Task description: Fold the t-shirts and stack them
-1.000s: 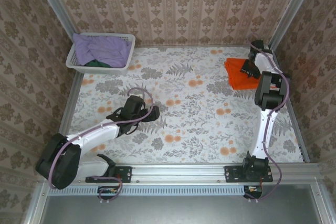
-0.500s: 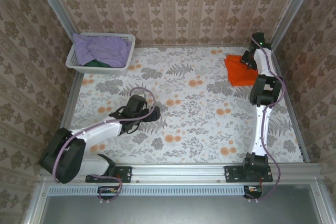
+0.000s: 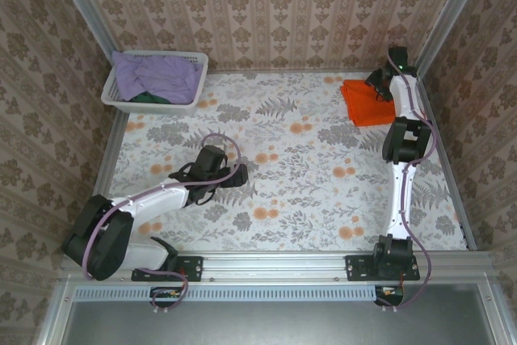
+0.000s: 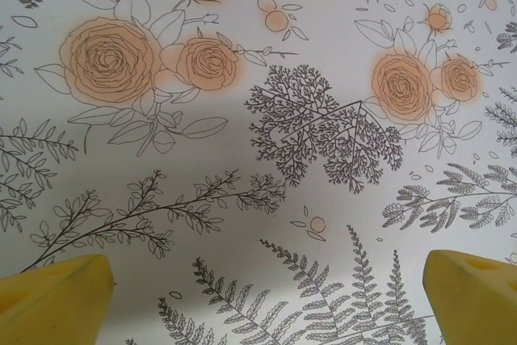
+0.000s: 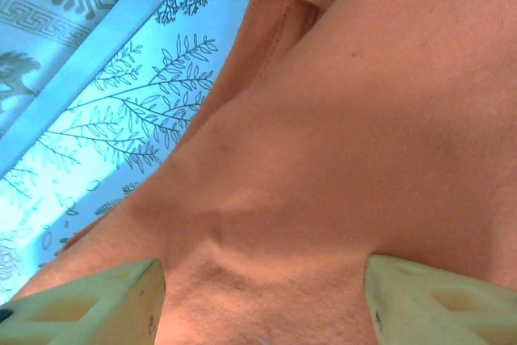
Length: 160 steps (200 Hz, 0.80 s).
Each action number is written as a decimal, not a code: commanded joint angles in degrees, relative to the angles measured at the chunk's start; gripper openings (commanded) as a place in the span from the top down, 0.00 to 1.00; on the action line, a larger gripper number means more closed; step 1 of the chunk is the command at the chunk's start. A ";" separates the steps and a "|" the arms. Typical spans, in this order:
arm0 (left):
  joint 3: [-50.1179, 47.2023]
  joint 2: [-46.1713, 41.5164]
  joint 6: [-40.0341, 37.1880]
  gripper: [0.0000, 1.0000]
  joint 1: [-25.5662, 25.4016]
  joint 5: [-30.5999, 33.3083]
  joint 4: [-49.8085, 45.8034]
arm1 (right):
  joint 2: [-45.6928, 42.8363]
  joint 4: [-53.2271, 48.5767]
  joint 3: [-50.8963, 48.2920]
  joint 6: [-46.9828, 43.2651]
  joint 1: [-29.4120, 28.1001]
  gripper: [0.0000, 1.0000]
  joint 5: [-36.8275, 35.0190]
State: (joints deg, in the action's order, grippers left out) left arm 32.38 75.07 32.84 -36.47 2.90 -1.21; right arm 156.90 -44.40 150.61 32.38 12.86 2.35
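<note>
Nearest me, my left pincer hovers low over the middle of the flowered bench. Its yellow fingers are wide apart, with nothing but printed ferns and roses between them. I judge it is parked there so it does not crowd the work on the far side.

Farther back on the right, my right pincer is over the orange t-shirt, which lies folded into a compact rectangle near the far right corner, close to the bench's edge. The fingers are spread with cloth beneath them, not clamped on it; I cannot tell whether they press down. That spot looks to me like the base of the stack.

At the far left corner, the white basket holds a crumpled lavender t-shirt with a dark green t-shirt peeking out below it, both unfolded.
</note>
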 commanded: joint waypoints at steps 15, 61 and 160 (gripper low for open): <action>1.96 -0.96 -2.84 0.00 -0.60 -0.65 -0.71 | -15.05 6.40 -11.32 3.15 -0.39 0.28 2.59; 5.48 -4.50 -2.34 0.00 -4.38 5.04 -5.94 | -42.06 25.81 -46.82 5.68 -1.17 0.25 6.05; 27.44 -18.04 -13.35 0.00 -10.64 27.66 -21.31 | -103.17 50.01 -109.40 -9.28 -17.61 0.01 -14.88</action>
State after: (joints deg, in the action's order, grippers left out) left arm 55.00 59.99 27.07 -48.34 22.06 -18.85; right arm 60.36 -0.71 48.05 26.59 -4.05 -5.56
